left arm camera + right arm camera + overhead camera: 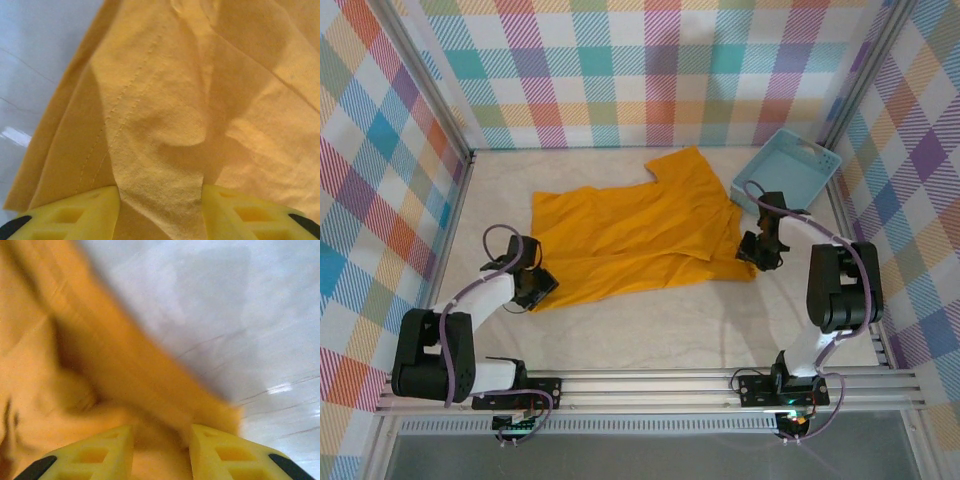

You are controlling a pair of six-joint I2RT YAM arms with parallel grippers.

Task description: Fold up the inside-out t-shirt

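White tabletop (650,330) bears the rumpled inside-out t-shirt (630,235)

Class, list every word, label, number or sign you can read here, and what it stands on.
No text can be read.
The t-shirt shows a plain face.
The basket has no label.
The dark marks on the cloth are too blurred to read.

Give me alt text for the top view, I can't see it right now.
An orange t-shirt lies spread and rumpled on the white table, the left gripper at its near left corner and the right gripper at its near right corner. A light blue basket sits at the far right.
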